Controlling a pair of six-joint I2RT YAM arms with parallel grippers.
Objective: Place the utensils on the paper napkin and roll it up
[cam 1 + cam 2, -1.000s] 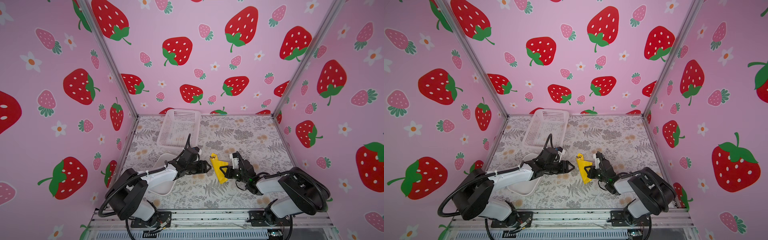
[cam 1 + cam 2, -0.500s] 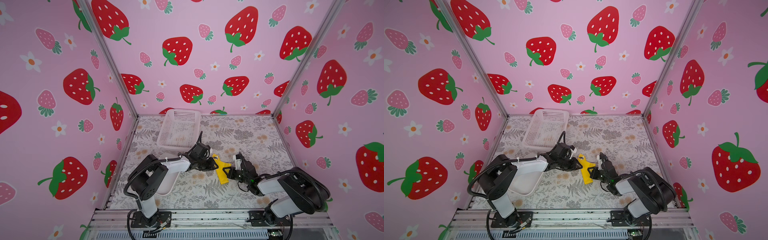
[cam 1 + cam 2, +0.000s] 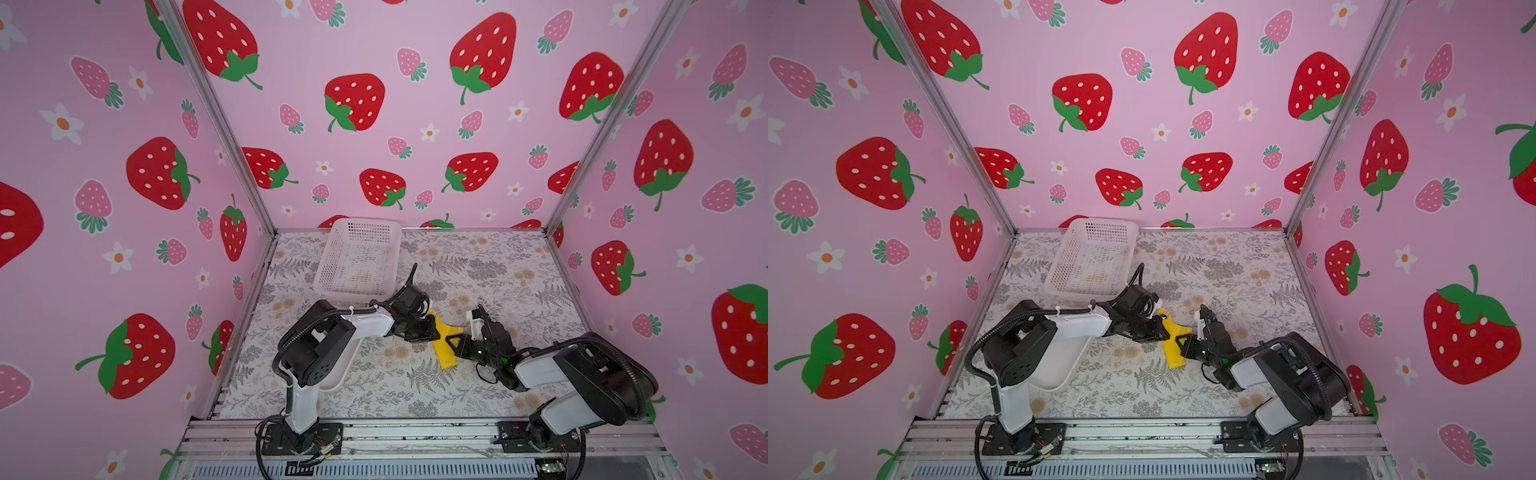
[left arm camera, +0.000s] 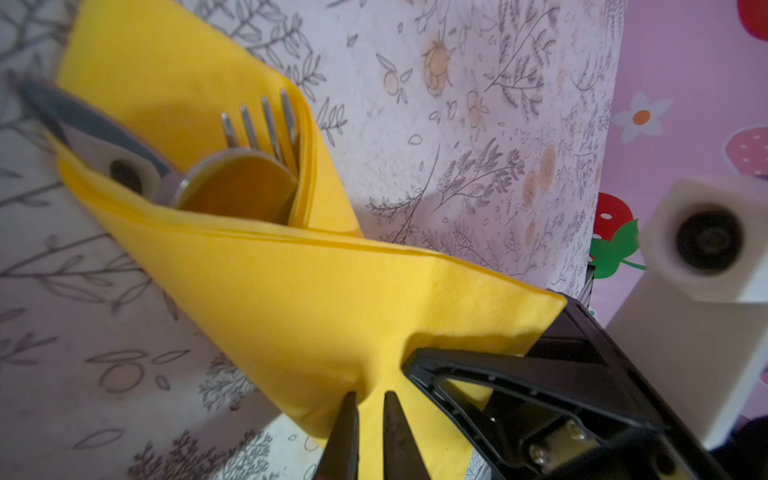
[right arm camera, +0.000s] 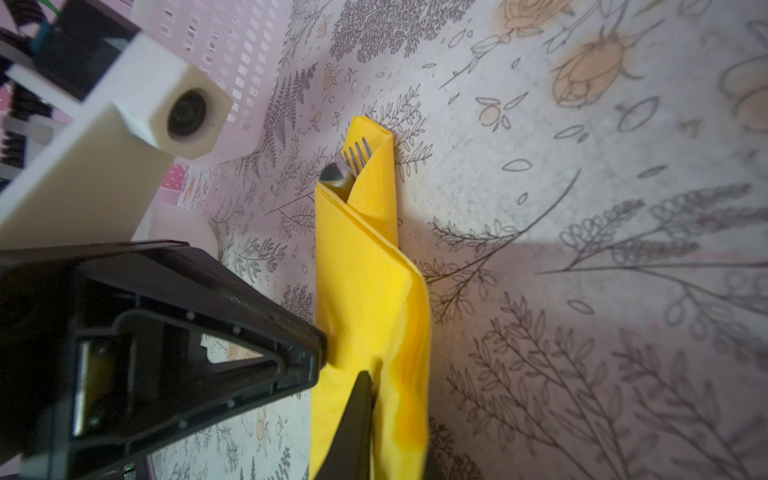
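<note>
STEP: rolling is looking half done | paper napkin (image 3: 444, 356) is lying mid-worktop (image 3: 498, 270), long axis running near-to-far, utensils (image 4: 245, 178) poking out the far end | left end effector (image 4: 370, 415) is pinching its left side, jaws almost together | right end effector (image 3: 464, 345) is clamping it from the opposite side, closed | both arms are touching it.

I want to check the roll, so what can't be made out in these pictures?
Handles of the utensils: wrapped inside the paper napkin, both wrist views.
Utensils in both top views: too small to see.
White tray: largely under the left arm, both top views.
Paper napkin's near end: blurred, cut off by the picture edge, right wrist view.
</note>
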